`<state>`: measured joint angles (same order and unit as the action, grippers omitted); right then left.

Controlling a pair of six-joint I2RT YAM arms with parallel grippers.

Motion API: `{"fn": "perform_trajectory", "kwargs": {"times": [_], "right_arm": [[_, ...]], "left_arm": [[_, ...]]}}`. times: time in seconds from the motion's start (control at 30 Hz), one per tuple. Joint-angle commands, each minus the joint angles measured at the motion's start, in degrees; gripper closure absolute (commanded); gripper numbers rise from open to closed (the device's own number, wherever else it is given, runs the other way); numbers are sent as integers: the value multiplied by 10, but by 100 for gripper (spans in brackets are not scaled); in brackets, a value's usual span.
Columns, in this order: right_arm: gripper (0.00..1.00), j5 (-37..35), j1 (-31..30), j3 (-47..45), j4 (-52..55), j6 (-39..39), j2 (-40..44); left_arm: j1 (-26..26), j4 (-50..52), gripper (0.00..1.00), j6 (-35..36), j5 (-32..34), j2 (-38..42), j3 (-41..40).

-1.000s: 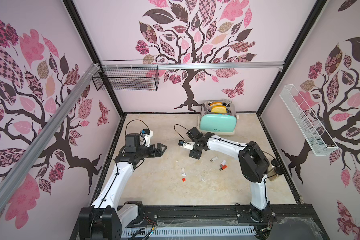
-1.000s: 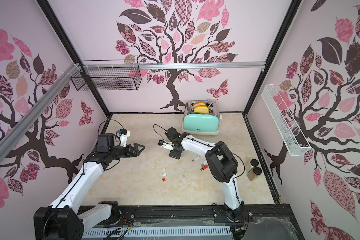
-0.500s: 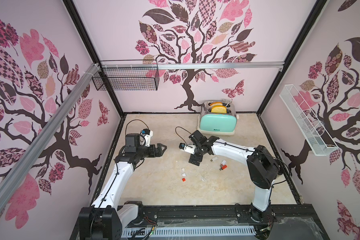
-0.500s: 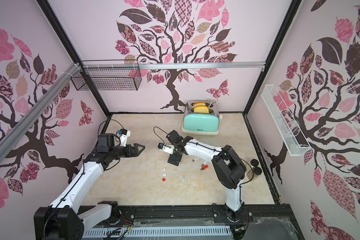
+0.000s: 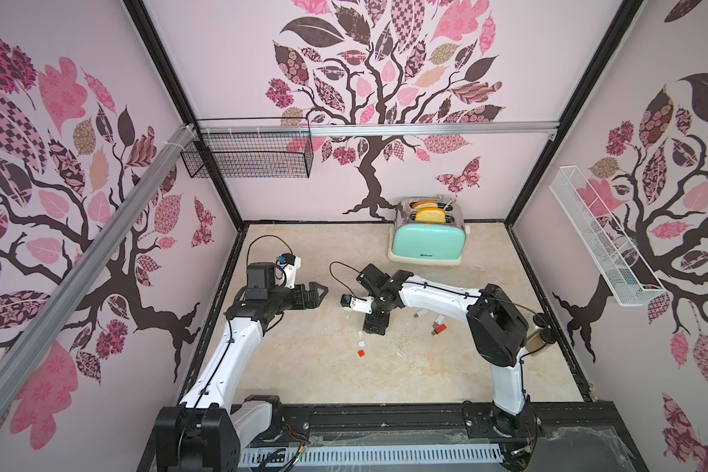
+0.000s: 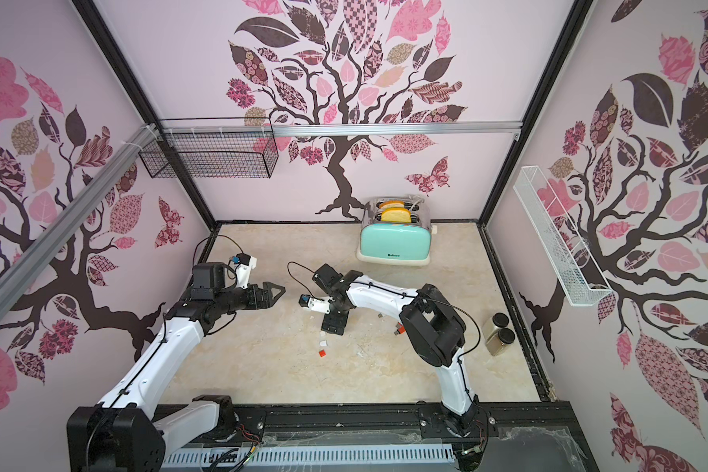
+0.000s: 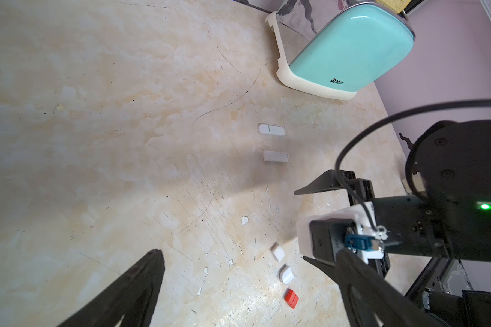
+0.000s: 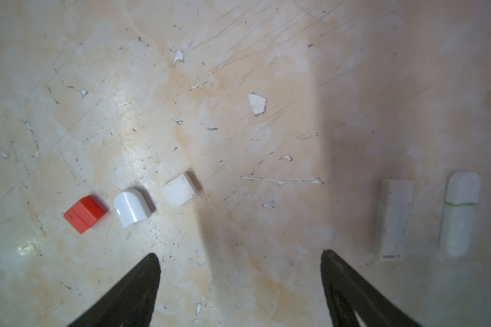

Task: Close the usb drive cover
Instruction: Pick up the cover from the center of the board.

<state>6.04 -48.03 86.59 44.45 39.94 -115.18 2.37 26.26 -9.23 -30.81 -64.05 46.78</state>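
Seemingly the approach step: right claw (image 5: 374,329), spread and empty, hovers mid-frame by the square white cap (image 8: 180,192), which it should next pinch.

R end effector (image 8: 239,256) wholly inside frame.

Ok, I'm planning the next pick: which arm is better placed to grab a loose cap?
Right. Its open claw hovers low, just short of the square cap. The left claw, also open, is higher, off to the side and farther from it.
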Motion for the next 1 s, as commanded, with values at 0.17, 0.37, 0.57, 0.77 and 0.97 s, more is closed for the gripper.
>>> {"fn": "perform_trajectory", "kwargs": {"times": [0.17, 0.37, 0.57, 0.77, 0.97], "right_arm": [[30, 23, -9, 52, 55, 38, -22], [38, 32, -22, 57, 75, 85, -34], [42, 36, -25, 67, 72, 100, -48], [51, 40, -27, 85, 71, 94, -69], [53, 38, -28, 88, 69, 93, -79]], "left_arm": [[-9, -1, 2, 5, 1, 5, 3], [-10, -3, 2, 5, -2, 5, 2], [-10, -7, 2, 6, -7, 5, 0], [-10, -10, 2, 5, -10, 6, -2], [-10, -11, 2, 5, -8, 9, -3]]}}
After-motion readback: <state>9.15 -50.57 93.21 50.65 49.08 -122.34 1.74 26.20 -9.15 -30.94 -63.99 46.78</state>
